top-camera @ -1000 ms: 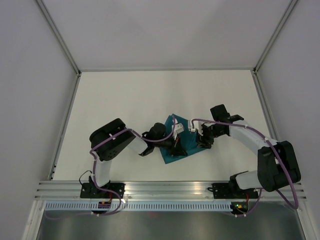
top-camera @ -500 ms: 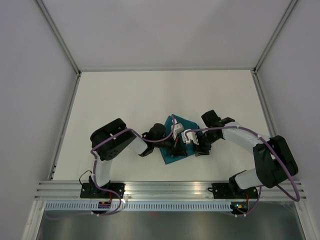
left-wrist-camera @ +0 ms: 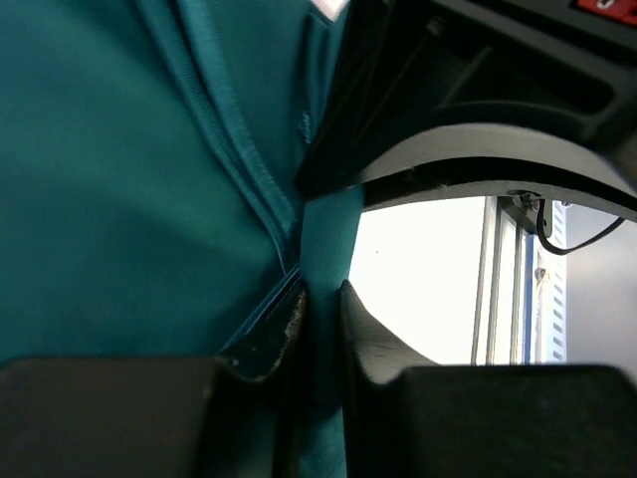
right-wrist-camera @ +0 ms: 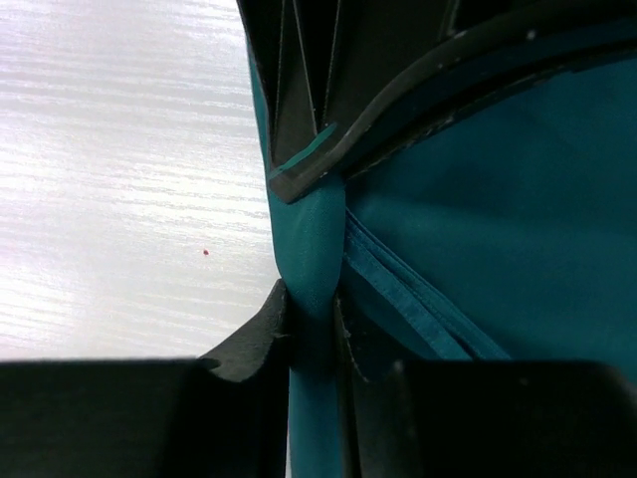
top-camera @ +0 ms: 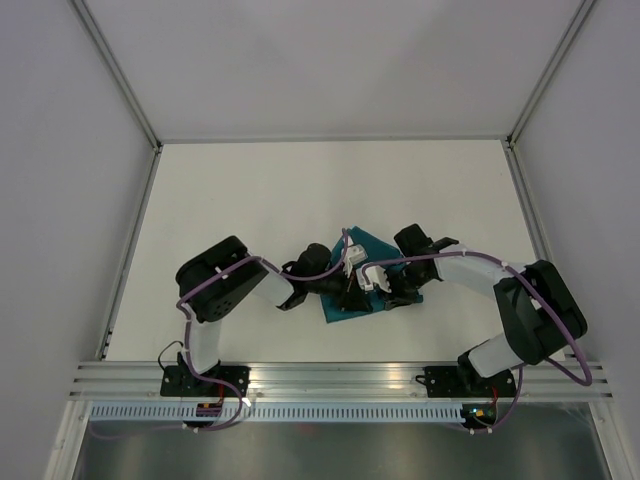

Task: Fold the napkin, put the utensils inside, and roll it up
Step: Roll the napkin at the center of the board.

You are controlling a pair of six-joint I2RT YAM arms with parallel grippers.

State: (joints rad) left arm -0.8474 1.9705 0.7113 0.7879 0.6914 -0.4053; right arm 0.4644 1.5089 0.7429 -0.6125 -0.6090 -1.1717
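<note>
Teal, thin, wrinkled cloth napkin (top-camera: 372,246) lies bunched mid-worktop on the white flat worktop (top-camera: 300,190), toward the arms' side. Left claw (left-wrist-camera: 320,299) is clamped on a raised ridge of the napkin. Right claw (right-wrist-camera: 311,299) is likewise pinched tight on a ridge of it, the two nose to nose and nearly touching. Slim table knife not visible in any view (under folds or arms, cannot tell). Risks, as I judge them: with the claws this close, any inward move knocks one housing against the other. An uneven pull apart could drag the slick cloth out of one pinch or open the fold, and a hidden knife might slide out. Around: ribbed aluminium rail (top-camera: 330,375) along the near edge, well apart; pale grey enclosure walls (top-camera: 60,200) either side. Both arms cover most of the napkin from above.
</note>
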